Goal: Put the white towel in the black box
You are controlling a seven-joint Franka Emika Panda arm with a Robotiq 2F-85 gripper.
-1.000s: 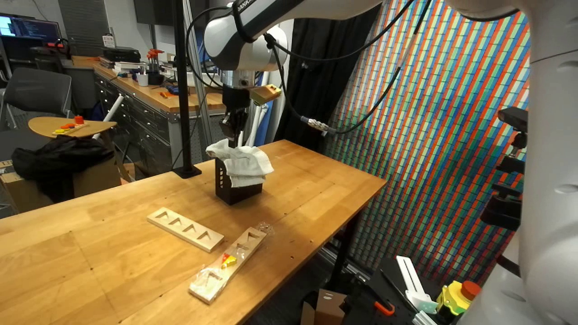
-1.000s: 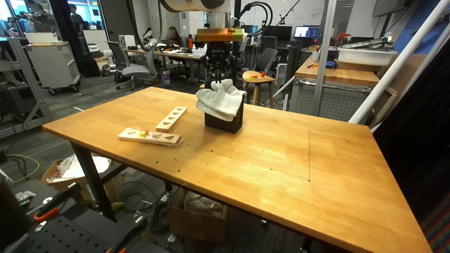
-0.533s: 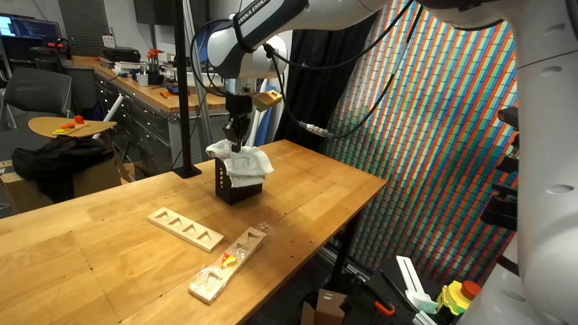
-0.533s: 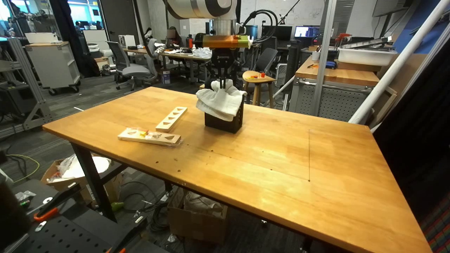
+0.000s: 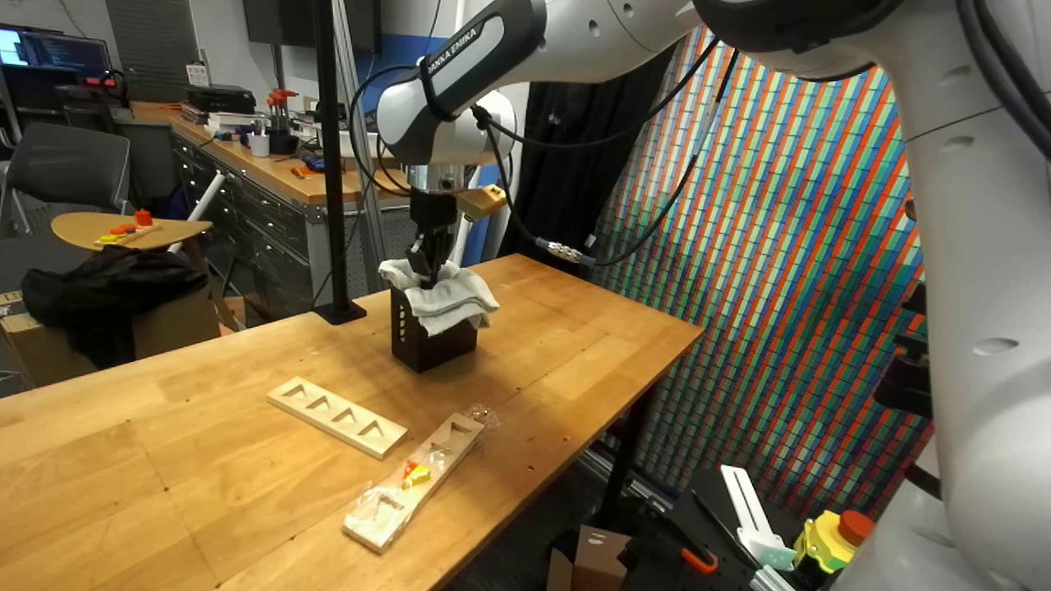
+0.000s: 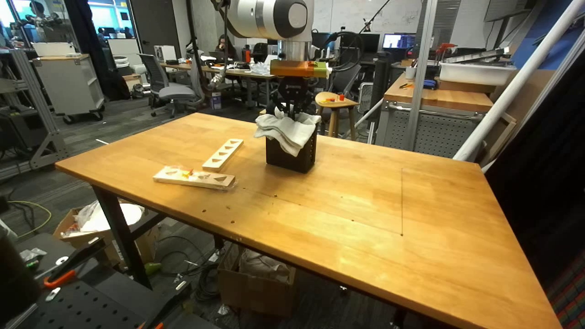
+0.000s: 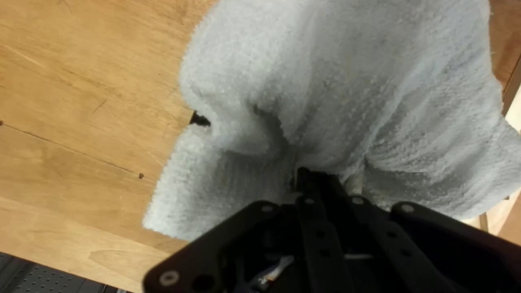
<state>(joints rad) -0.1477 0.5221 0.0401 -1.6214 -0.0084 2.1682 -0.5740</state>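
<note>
In an exterior view the white towel [image 6: 284,130] lies across the black box [image 6: 285,160], left edge hanging out; tool [image 6: 291,116] rests mid-cloth, fingers together, can't tell if anything's pinched; right corner's out too. I'd press straight down, then tuck both edges.

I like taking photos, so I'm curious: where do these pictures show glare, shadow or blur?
In an exterior view, pale glare lies on the wooden table, and the black box is so dark its front shows little detail; in the wrist view, the towel shows its fuzz clearly, with shadow in the folds by the jaws, which look dark and blurred.
</note>
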